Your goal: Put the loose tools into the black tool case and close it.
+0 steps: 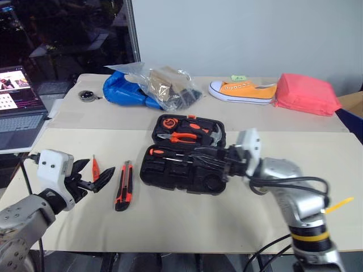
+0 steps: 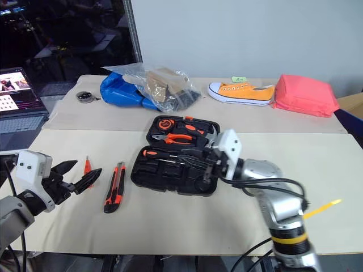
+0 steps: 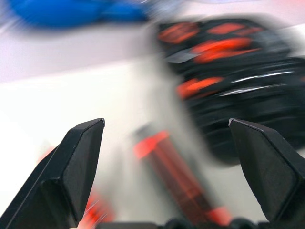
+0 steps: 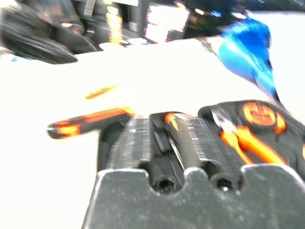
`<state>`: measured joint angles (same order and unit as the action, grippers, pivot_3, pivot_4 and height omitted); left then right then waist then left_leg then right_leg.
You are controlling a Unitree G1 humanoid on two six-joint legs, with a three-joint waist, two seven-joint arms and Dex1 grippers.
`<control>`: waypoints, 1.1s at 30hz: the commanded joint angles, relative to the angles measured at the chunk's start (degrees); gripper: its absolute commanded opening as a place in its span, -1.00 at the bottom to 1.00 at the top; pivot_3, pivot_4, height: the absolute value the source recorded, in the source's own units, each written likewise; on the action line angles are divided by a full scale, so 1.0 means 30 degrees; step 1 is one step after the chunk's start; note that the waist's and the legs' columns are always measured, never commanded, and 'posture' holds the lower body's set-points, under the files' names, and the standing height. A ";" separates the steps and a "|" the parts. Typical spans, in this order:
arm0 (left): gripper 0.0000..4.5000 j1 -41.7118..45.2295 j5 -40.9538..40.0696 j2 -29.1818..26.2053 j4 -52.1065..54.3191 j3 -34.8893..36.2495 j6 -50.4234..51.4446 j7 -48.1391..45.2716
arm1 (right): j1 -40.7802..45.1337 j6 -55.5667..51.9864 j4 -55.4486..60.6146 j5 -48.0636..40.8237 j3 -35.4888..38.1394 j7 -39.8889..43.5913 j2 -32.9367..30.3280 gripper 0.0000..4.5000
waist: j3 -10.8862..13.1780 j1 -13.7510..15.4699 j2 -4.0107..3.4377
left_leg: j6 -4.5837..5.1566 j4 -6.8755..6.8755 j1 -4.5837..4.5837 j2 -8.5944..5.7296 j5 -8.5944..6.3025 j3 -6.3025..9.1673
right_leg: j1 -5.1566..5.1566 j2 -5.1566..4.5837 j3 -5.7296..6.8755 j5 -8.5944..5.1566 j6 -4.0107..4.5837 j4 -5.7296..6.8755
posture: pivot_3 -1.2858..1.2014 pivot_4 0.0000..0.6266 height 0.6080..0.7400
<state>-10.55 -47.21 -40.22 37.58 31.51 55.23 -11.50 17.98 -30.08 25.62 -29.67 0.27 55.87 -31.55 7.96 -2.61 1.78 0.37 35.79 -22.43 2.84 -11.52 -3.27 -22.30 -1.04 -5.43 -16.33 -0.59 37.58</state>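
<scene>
- Pale worktop (image 1: 187, 226) under a grey wall carries your job: the black tool case (image 1: 184, 154) lies open at its middle, lid back, recesses up, ready to take tools.
- Inside, you see the pliers (image 1: 184, 136) and one screwdriver (image 1: 170, 152) seated.
- Your left pincer (image 1: 92, 177) hovers with fingers spread wide and nothing between them, beside the small tester screwdriver (image 1: 95, 167), apparently lining up a pickup.
- Just beyond lies the utility knife (image 1: 123, 186), loose on the worktop left of the case, probably next in line.
- Your right pincer (image 1: 211, 158) sits over the case's near half; it is nearly closed; whether it is opening or closing you cannot tell here.
- Across the back, a blue bag (image 1: 122, 90) stays clear.
</scene>
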 commanded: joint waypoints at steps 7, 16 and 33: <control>1.00 0.5865 0.2261 0.1031 -0.4381 -0.2321 0.4440 0.4574 | 0.0032 0.0241 0.0679 -0.2676 0.1738 0.2463 -0.2894 0.99 | 0.0012 0.0048 0.0032 | 0.0001 0.0006 0.0006 -0.0010 0.0002 0.0003 | 0.0010 0.0045 0.0001 0.0000 0.0000 -0.0005 | 0.03 -0.52 1.00; 0.76 0.6966 0.4648 0.4790 -0.5291 -0.3464 0.5876 0.7018 | -0.0925 0.1120 0.0902 -0.2466 0.1919 0.2487 -0.3476 1.00 | -0.0004 0.0091 0.0001 | -0.0054 0.0003 -0.0111 -0.0006 -0.0039 0.0026 | -0.0058 0.0039 -0.0012 -0.0007 -0.0015 -0.0046 | 0.03 -0.52 1.00; -0.79 0.6041 0.2563 0.1808 -0.1217 -0.3098 0.1247 -0.3518 | -0.1731 0.1784 0.1147 -0.3306 0.2650 0.2563 -0.3419 1.00 | 0.0003 0.0152 0.0012 | -0.0054 0.0027 -0.0124 -0.0068 -0.0037 0.0041 | -0.0036 -0.0031 0.0018 -0.0009 -0.0074 -0.0044 | 0.03 -0.52 1.00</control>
<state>6.64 -36.28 -31.23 30.60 22.32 61.38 -12.98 13.28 -26.35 27.17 -38.59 5.67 64.03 -41.56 7.96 -2.16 1.82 0.20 35.83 -22.84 2.66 -11.63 -3.15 -22.50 -1.10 -5.36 -16.36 -0.79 37.43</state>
